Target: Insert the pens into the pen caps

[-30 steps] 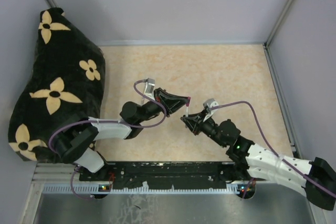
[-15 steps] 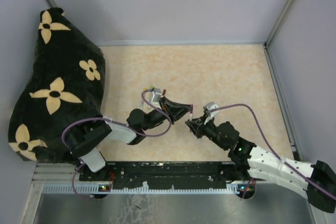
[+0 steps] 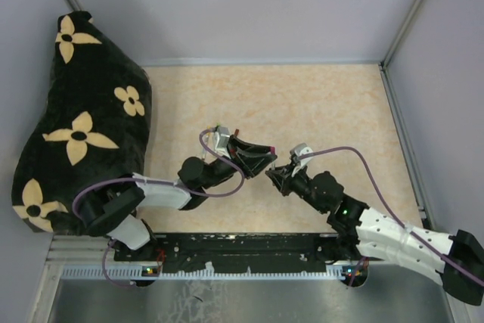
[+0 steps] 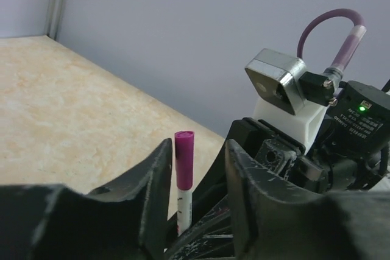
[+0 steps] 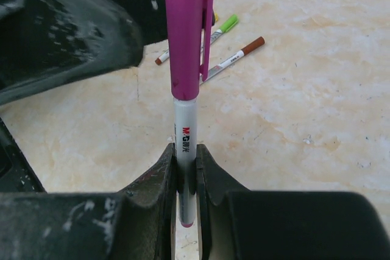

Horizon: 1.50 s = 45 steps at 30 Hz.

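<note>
My right gripper (image 5: 186, 153) is shut on the lower barrel of a white pen (image 5: 185, 127) and holds it upright above the table. A magenta cap (image 5: 184, 35) sits on the pen's top end. In the left wrist view the same cap (image 4: 184, 158) stands between the parted fingers of my left gripper (image 4: 198, 150), close to the left finger. In the top view my left gripper (image 3: 259, 158) and right gripper (image 3: 274, 173) meet tip to tip at mid-table. Other pens lie on the table: one with a green cap (image 5: 227, 24) and one with a dark red end (image 5: 236, 56).
A black cushion with cream flowers (image 3: 79, 111) fills the left side. Grey walls with metal posts enclose the beige table (image 3: 318, 96). The loose pens (image 3: 224, 129) lie just beyond my left wrist. The arm bases stand on a black rail (image 3: 249, 246) at the near edge.
My left gripper has moved nearer and slightly right toward the right gripper, uncovering the loose pens behind it. The right gripper has barely shifted, still holding the pen.
</note>
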Each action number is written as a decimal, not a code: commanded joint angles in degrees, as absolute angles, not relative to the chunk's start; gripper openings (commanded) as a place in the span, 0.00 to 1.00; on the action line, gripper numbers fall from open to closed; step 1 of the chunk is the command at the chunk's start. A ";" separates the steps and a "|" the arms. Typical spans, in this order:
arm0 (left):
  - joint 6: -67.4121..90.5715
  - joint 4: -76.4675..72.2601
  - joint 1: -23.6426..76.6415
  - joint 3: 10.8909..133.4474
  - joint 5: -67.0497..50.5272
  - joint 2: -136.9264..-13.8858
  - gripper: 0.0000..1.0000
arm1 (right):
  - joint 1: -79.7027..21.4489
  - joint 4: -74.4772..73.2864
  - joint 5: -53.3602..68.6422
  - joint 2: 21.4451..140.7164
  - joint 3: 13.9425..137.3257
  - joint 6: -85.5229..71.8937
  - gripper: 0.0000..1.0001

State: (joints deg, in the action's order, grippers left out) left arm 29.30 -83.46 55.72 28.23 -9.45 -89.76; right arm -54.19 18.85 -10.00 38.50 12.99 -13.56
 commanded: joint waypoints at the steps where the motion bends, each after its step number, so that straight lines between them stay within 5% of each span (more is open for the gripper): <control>1: 26.49 -74.23 56.26 31.41 -7.50 -85.28 0.51 | -53.93 19.81 -10.01 39.62 15.85 -12.19 0.00; 5: 25.61 -64.17 56.25 34.14 -4.23 -82.25 0.60 | -53.90 19.82 -10.02 39.90 15.67 -12.39 0.00; 21: 25.83 -45.76 56.25 39.86 -3.08 -80.63 0.59 | -53.88 20.64 -10.27 40.33 15.89 -12.67 0.00; 27: 26.22 -47.10 56.25 39.76 -4.61 -81.23 0.47 | -53.91 20.92 -10.31 40.86 16.00 -12.79 0.00; 34: 27.30 -48.09 56.25 40.20 -7.13 -82.63 0.00 | -53.92 21.76 -11.28 41.03 16.17 -12.66 0.00; 45: 28.20 -46.12 56.35 40.59 -11.21 -83.75 0.00 | -53.88 22.87 -14.27 40.37 17.40 -12.60 0.00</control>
State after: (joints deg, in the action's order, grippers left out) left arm 27.18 -47.11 56.07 39.11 -7.03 -82.61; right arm -54.19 17.93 -11.90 41.04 13.30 -13.45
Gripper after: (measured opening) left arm 0.086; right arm 0.121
